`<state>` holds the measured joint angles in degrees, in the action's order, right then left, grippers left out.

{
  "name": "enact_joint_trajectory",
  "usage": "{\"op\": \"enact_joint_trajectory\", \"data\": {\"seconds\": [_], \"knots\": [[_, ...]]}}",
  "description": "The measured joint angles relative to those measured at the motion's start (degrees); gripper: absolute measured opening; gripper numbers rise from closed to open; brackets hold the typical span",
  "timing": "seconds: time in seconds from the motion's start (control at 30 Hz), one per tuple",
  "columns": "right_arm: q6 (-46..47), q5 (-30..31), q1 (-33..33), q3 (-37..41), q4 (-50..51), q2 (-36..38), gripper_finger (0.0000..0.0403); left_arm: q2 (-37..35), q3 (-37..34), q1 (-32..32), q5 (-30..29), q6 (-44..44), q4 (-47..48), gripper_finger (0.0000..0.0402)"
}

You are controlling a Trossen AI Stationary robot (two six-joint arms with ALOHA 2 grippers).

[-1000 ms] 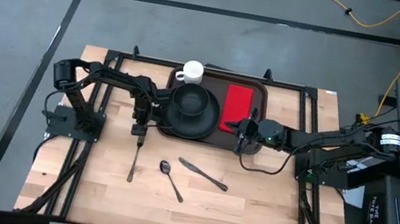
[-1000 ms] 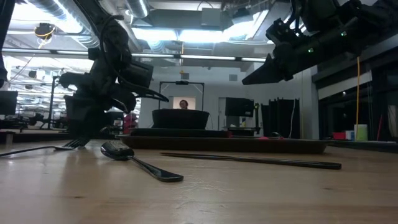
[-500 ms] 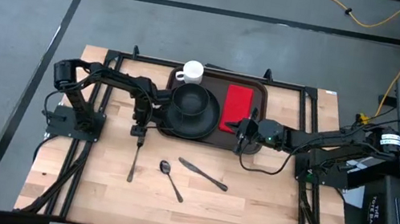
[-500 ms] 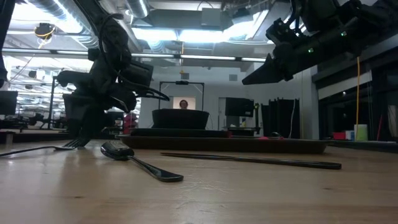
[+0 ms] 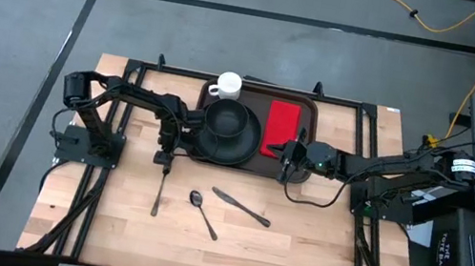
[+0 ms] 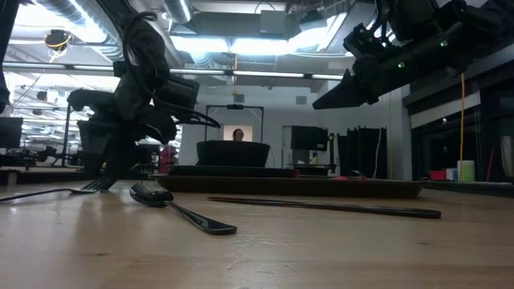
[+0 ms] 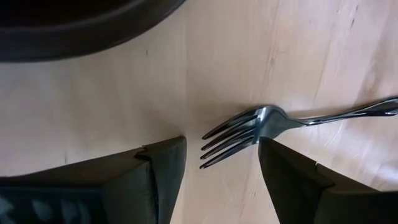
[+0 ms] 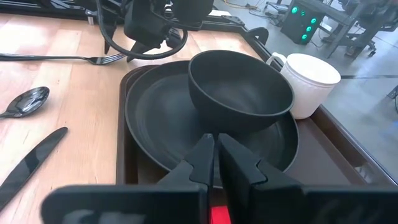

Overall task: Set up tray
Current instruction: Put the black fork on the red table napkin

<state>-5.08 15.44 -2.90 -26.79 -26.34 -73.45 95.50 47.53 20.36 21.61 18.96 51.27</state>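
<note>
The dark brown tray (image 5: 261, 98) lies at the table's far middle. It carries a round black plate (image 5: 240, 153) with a black bowl (image 5: 225, 119) on it, a white mug (image 5: 226, 85) and a red napkin (image 5: 280, 126). A fork (image 5: 158, 192) lies flat on the wood near the tray's left near corner. My left gripper (image 5: 163, 157) points down, open, with its fingers on either side of the fork's tines (image 7: 231, 134); I see no touch. My right gripper (image 5: 287, 159) hovers shut above the napkin's near end, pointing toward the plate (image 8: 161, 124).
A spoon (image 5: 202, 212) and a knife (image 5: 242, 208) lie on the bare wood to the right of the fork, nearer the front edge. Black frame rails (image 5: 358, 105) run around the table, and the arm bases stand at its left and right sides.
My left gripper has turned a little over the fork's tines and has stayed open. The fork, the tray's things and my right arm have kept still.
</note>
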Motion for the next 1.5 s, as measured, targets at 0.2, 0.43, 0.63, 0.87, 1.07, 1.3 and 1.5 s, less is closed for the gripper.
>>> {"op": "enact_joint_trajectory", "data": {"seconds": [0.2, 0.43, 0.63, 0.87, 1.07, 1.3, 1.5], "knots": [[0.0, 0.0, 0.0, 0.0, 0.0, 0.0, 0.0029, 0.0, -0.1, 0.0, 0.7, 0.5, -0.2, 0.0196], [0.0, 0.0, 0.0, 0.0, 0.0, 0.0, 0.0029, -0.1, -2.0, 0.0, 1.3, 2.4, -1.2, 0.0196], [0.0, 0.0, 0.0, 0.0, 0.0, 0.0, 0.0029, -0.2, -2.9, 0.0, 2.4, 2.0, -2.0, 0.0193], [0.0, 0.0, 0.0, 0.0, -0.1, 0.0, 0.0029, 0.1, -3.2, 0.1, 5.5, 1.7, -3.2, 0.0157], [0.0, 0.0, 0.0, 0.0, -0.1, 0.0, 0.0029, 0.1, -3.2, 0.1, 5.2, 1.7, -3.6, 0.0126], [0.0, 0.0, 0.0, 0.0, -0.1, 0.0, 0.0029, 0.1, -3.2, 0.1, 4.0, 1.8, -3.8, 0.0077], [0.0, 0.0, 0.0, 0.0, -0.5, 0.0, 0.0029, 0.3, -3.4, 0.0, 8.7, 1.7, -3.5, 0.0013]]}}
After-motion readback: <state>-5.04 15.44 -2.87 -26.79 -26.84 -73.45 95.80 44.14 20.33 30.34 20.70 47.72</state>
